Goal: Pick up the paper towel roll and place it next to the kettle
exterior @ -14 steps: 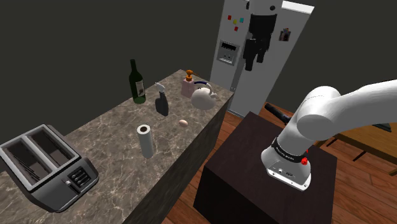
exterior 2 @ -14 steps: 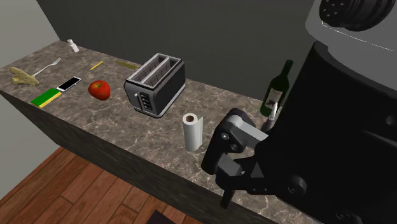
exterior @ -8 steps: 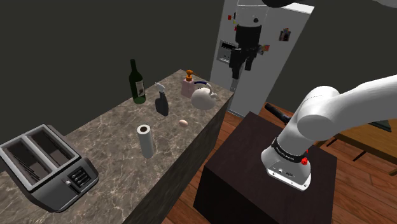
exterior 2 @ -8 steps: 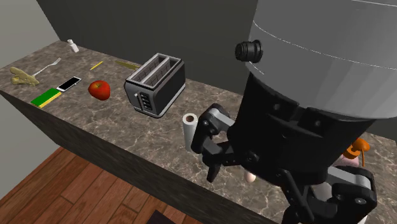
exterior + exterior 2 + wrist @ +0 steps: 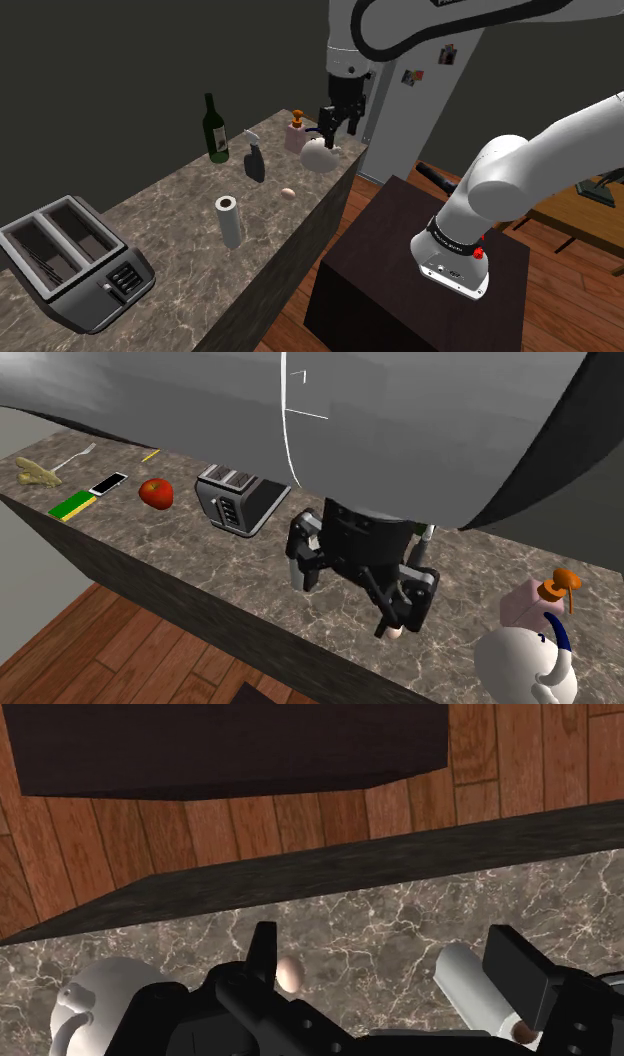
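While the end effector (image 5: 336,132) hangs between the paper towel roll and the white kettle (image 5: 320,155) at the far end of the marbled tabletop (image 5: 165,205), its fingers stand wide apart and hold nothing. The paper towel roll (image 5: 229,221) stands upright well apart from the kettle, about midway along the tabletop toward the toaster (image 5: 70,262), near the edge that faces the stand.

The step in hand looks to be the reach to the roll, and the path matters. A small egg (image 5: 288,192) lies between kettle and roll. A dark spray bottle (image 5: 254,161) and a green wine bottle (image 5: 215,130) stand just off that line. The travel is therefore best made high, descending only once over the roll.

In the wrist view the roll (image 5: 468,987) sits between the two fingers but close to the right one, so the hand needs centring first. A tall, narrow, light roll will likely tip at a sideways nudge. The fingers should come straight down on either side, keep their full opening until both flank it, and close around its upper half. Soft paper gives, so a firm, even squeeze probably serves better than a hard pinch.
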Controlling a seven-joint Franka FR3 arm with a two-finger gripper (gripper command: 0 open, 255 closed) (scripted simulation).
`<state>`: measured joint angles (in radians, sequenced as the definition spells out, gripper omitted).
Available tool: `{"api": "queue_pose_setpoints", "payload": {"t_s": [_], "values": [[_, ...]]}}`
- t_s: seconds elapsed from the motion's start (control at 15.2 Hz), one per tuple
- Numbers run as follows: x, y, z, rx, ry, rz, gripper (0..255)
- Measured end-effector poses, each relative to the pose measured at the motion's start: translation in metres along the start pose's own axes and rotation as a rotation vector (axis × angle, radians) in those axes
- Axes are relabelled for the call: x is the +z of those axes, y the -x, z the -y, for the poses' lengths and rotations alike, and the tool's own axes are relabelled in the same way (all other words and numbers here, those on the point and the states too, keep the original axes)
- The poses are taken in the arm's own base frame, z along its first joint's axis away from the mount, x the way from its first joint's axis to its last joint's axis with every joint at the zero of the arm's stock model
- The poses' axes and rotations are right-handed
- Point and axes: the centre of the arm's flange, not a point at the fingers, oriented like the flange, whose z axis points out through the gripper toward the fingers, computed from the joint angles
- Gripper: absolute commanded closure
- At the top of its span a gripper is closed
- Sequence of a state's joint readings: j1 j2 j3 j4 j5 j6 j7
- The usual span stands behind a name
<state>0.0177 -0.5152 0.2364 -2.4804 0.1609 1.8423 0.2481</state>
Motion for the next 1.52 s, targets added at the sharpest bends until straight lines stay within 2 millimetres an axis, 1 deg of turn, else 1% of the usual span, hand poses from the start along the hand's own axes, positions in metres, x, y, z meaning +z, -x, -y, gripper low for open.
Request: {"api": "queue_pose_setpoints", "payload": {"t_s": [0.26,0.4,0.53,0.99,1.06,1.25,1.39,1.52], "values": [[0.024,-0.029,0.029,0.015,-0.008,-0.014,0],[0.043,-0.046,0.041,0.022,-0.012,-0.02,0],[0.056,-0.059,0.058,0.029,-0.017,-0.027,0],[0.105,-0.116,0.108,0.054,-0.032,-0.051,0],[0.109,-0.125,0.116,0.058,-0.034,-0.054,0],[0.131,-0.144,0.141,0.068,-0.041,-0.064,0],[0.146,-0.163,0.156,0.076,-0.046,-0.07,0],[0.154,-0.177,0.167,0.083,-0.05,-0.076,0]]}}
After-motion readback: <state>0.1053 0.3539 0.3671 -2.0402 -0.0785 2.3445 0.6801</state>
